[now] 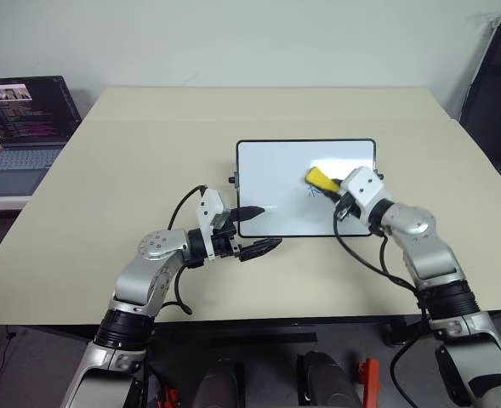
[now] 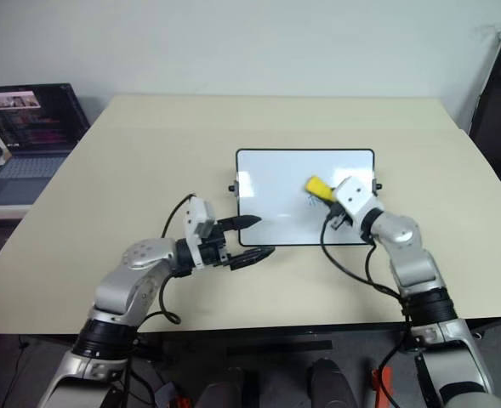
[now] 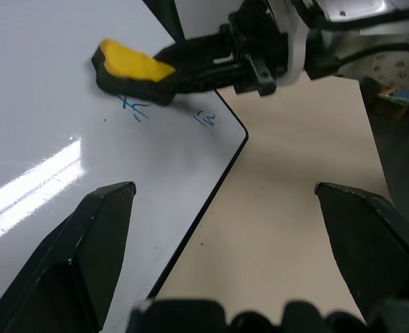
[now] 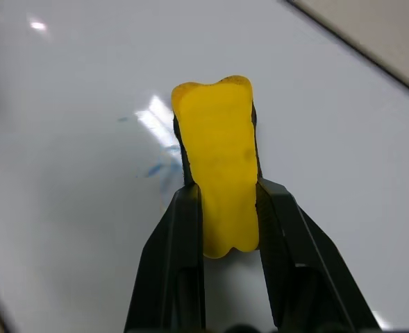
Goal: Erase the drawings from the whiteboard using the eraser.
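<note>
Whiteboard lies under the right gripper, which pinches the yellow eraser beside blue drawings (left gripper spread at the board's near corner).

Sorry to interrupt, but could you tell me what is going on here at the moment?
The right gripper is shut on the yellow eraser and holds it over the whiteboard on the table. Blue drawings are still visible near the eraser. The left gripper is open at the board's near left corner.
</note>
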`<state>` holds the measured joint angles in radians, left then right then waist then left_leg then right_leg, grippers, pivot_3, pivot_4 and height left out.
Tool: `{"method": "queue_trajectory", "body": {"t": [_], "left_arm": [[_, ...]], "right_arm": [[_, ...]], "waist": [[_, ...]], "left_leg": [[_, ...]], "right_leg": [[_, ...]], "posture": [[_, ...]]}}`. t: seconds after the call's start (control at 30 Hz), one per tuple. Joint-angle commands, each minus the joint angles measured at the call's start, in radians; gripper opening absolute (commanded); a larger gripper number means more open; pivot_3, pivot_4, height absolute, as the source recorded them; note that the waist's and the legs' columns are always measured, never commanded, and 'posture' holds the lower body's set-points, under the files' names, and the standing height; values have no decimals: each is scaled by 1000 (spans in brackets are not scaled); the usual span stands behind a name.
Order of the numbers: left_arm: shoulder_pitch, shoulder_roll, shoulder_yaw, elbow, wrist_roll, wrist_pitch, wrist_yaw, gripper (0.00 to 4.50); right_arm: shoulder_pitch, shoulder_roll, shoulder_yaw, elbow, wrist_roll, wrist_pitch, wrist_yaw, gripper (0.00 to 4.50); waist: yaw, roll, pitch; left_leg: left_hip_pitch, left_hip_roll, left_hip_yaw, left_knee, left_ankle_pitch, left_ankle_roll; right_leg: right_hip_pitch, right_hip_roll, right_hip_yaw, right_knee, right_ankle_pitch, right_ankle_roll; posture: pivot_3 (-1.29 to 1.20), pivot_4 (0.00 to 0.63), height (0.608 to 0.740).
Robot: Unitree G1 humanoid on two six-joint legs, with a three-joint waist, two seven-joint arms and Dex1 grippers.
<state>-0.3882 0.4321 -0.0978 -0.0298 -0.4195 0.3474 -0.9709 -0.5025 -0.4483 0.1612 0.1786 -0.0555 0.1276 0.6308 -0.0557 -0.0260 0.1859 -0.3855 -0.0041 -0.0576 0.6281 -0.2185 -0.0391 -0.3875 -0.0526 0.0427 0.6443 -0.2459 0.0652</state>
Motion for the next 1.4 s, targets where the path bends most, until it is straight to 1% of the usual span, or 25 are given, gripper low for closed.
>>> {"method": "queue_trajectory", "body": {"t": [0.03, 0.13, 0.3, 0.43, 0.53, 0.63, 0.73, 0.8, 0.83, 0.87, 0.97, 1.07, 1.17, 1.23, 1.3, 1.33, 1.37, 1.4], "left_arm": [[-2, 3, 10, -32, -9, -2, -2, 4500], [-11, 12, 11, -35, -9, 0, -10, 4500], [-41, -1, 8, -22, -10, -3, -7, 4500], [-54, -8, 5, -24, -12, -1, -7, 4500], [-59, -10, 4, -20, -12, -2, -9, 4500], [-63, -13, 1, -10, -10, -7, -14, 4500], [-68, -19, -1, -5, -9, -10, -14, 4500], [-70, -21, -1, -5, -9, -10, -13, 4500], [-70, -21, -1, -4, -8, -11, -13, 4500], [-69, -22, 0, -5, -7, -11, -13, 4500], [-70, -25, 2, -2, -3, -15, -11, 4500], [-70, -26, 2, 1, -3, -19, -12, 4500], [-79, -31, -5, 12, -4, -23, -21, 4500], [-89, -38, -7, 21, -2, -28, -24, 4500], [-99, -44, -6, 28, -2, -29, -28, 4500], [-103, -47, -5, 30, -4, -29, -30, 4500], [-106, -48, -5, 32, -6, -28, -33, 4500], [-108, -48, -5, 34, -7, -28, -35, 4500]], "right_arm": [[67, 5, 58, 43, -14, 13, 45, 692], [71, 4, 40, 41, -14, 15, 30, 691], [4, -1, -36, 109, -12, -12, -56, 690], [-56, -1, -127, 109, 49, -12, -106, 689], [-80, -9, -147, 117, 34, -15, -139, 689], [-77, 6, -115, 120, 13, -5, -137, 689], [-58, 38, -68, 103, -1, 0, -126, 689], [-45, 67, -41, 77, 3, 14, -112, 689], [-35, 78, -25, 59, 10, 28, -92, 689], [-24, 84, -9, 40, 15, 43, -68, 689], [19, 75, 35, -14, 16, 82, -6, 682], [39, 64, 33, -52, 33, 114, 18, 682], [39, 45, -24, -84, 63, 128, 8, 682], [32, 32, -94, -112, 102, 137, -14, 682], [25, 25, -190, -162, 176, 132, -26, 682], [19, 31, -263, -200, 248, 149, -36, 682], [14, 35, -327, -234, 313, 174, -47, 681], [16, 25, -383, -265, 365, 196, -49, 681]], "waist": [[-1, -1, -1], [-1, -1, -1], [1, -2, -1], [5, -2, -1], [8, -2, -1], [6, -2, -1], [0, -2, -1], [-3, -2, -1], [-5, -2, -1], [-5, -2, -1], [-3, -2, -1], [1, -2, -1], [5, -2, -1], [9, -2, -1], [16, -2, 0], [21, -2, 1], [24, -1, 1], [26, -1, 1]], "left_leg": [[3, 0, 0, 0, 0, 0], [5, 0, 0, 1, 0, 0], [5, 0, 0, 1, 1, 1], [4, 0, 0, 2, 1, 2], [2, -1, 0, 1, 1, 2], [-1, -1, 0, -1, 1, 1], [-1, 0, 0, -1, 0, 1], [0, 0, 1, -1, 1, 1], [0, 0, 1, -1, 1, 1], [1, 0, 1, -1, 1, 1], [1, 1, 1, -1, 1, 1], [0, 0, 0, -1, 0, 1], [0, 0, 0, -1, 0, 0], [-1, 0, 0, -1, 0, 0], [-5, -1, -1, 0, 0, 0], [-7, -1, -2, 0, 0, 1], [-11, -1, -2, 0, 1, 1], [-15, -1, -2, 0, 1, 1]], "right_leg": [[2, 0, 0, 0, -1, -2], [4, 0, 1, 1, -1, -2], [3, 0, 0, 1, 0, -2], [3, -1, 1, 1, 1, -2], [2, -1, 1, 0, 1, -2], [-1, -1, 1, 0, 0, -1], [-1, -1, 1, 0, 2, 3], [-1, -1, 1, 0, 2, 2], [-1, -1, 1, 0, 0, -1], [-1, 0, 1, 0, 0, -2], [-1, 0, 1, 1, 0, -2], [-1, 0, 1, 0, 0, -2], [-1, -1, 0, 0, 0, -2], [-1, -1, 0, 0, -1, -2], [-3, -1, -1, -1, 0, -2], [-5, -1, -1, -1, 0, -2], [-9, -1, -1, -1, 1, 0], [-13, -1, 0, 0, 4, 5]], "posture": [[0, 150, 740], [0, 150, 740], [0, 150, 740], [0, 150, 740], [0, 150, 740], [0, 150, 740], [0, 150, 740], [0, 150, 740], [0, 150, 740], [0, 150, 740], [0, 150, 740], [0, 150, 740], [0, 150, 740], [0, 150, 740], [0, 150, 740], [0, 150, 740], [0, 150, 740], [0, 150, 740]]}}
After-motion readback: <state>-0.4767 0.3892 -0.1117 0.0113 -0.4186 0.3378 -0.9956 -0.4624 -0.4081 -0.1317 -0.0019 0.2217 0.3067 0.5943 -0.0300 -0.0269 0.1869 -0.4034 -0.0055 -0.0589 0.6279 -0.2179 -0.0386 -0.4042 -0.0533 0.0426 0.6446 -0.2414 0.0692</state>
